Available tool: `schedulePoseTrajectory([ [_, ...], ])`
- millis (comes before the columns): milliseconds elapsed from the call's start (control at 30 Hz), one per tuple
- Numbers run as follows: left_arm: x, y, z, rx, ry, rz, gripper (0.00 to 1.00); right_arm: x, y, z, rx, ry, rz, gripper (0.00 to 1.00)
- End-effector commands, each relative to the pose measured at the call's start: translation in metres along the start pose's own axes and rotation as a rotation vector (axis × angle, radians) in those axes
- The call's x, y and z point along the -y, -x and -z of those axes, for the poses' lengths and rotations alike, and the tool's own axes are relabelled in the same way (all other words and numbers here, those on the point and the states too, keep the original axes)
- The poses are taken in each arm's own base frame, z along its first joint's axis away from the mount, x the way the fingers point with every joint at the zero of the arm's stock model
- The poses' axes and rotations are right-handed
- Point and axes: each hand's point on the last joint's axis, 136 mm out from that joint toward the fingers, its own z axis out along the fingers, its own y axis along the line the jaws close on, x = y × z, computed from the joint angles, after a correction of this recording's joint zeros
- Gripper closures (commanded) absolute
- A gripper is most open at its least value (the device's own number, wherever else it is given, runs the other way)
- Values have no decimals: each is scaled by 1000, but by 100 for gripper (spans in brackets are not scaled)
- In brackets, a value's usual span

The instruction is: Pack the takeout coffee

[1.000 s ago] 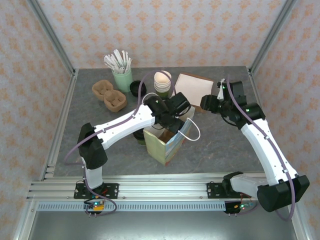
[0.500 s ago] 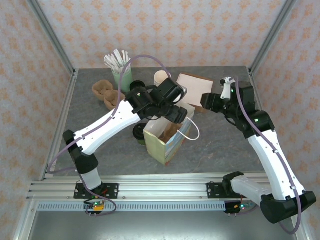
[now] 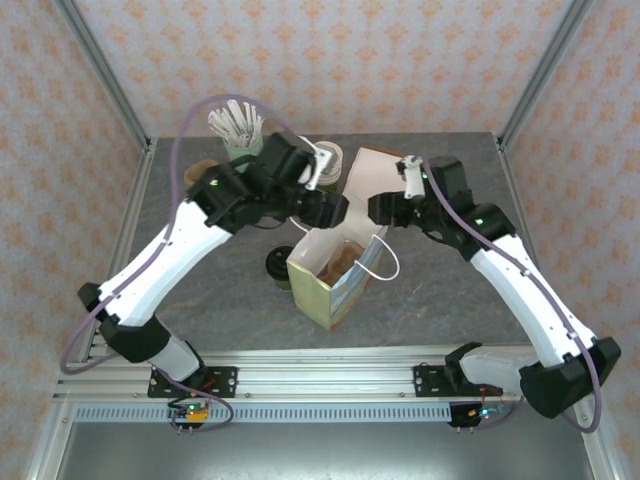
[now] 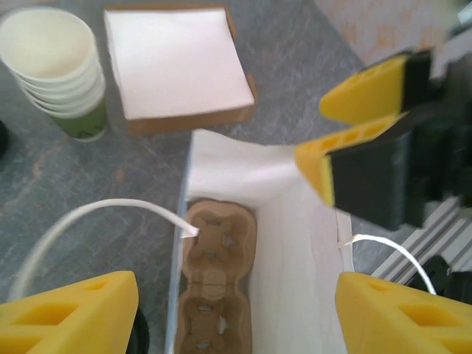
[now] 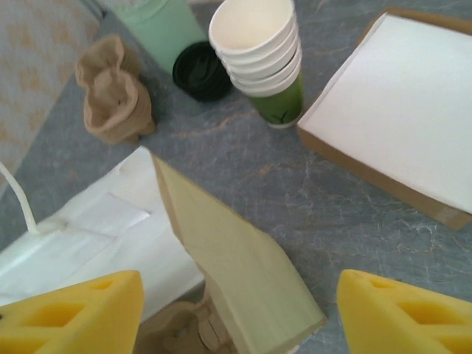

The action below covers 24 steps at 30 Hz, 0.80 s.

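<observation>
The takeout coffee (image 3: 278,266), with its black lid, stands on the table against the left side of the open paper bag (image 3: 335,282). A brown cup carrier (image 4: 216,284) lies on the bag's floor. My left gripper (image 3: 338,208) hangs open above the bag's far end, its yellow fingertips (image 4: 74,317) spread wide with nothing between them. My right gripper (image 3: 378,210) is open too, just right of the left one, looking down on the bag's green end wall (image 5: 236,265). Its yellow fingers (image 4: 365,92) show in the left wrist view.
Behind the bag are a stack of lidless cups (image 5: 258,48), a loose black lid (image 5: 200,70), a mint-green tumbler of white sticks (image 3: 240,130) and a flat box of white napkins (image 5: 398,103). A spare brown carrier (image 5: 110,99) lies at the far left.
My left gripper has lifted out of the bag and drawn back toward the far left. My right gripper has moved left to the bag's far end and opened wider.
</observation>
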Motion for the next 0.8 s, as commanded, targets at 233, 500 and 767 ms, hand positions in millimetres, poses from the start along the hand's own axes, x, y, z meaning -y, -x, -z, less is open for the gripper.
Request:
schedulePoseTrajectory([
  [233,-53,-8,46,64,145,93,29,15,4,-34,-107,-150,116,34],
  [500,-113,-55,42,-7,254,247,29,36,19,-41,-96,-266,108,44],
  [767,-132,-95,7,-182,300,253,30,42,35,-53,-94,-280,85,46],
])
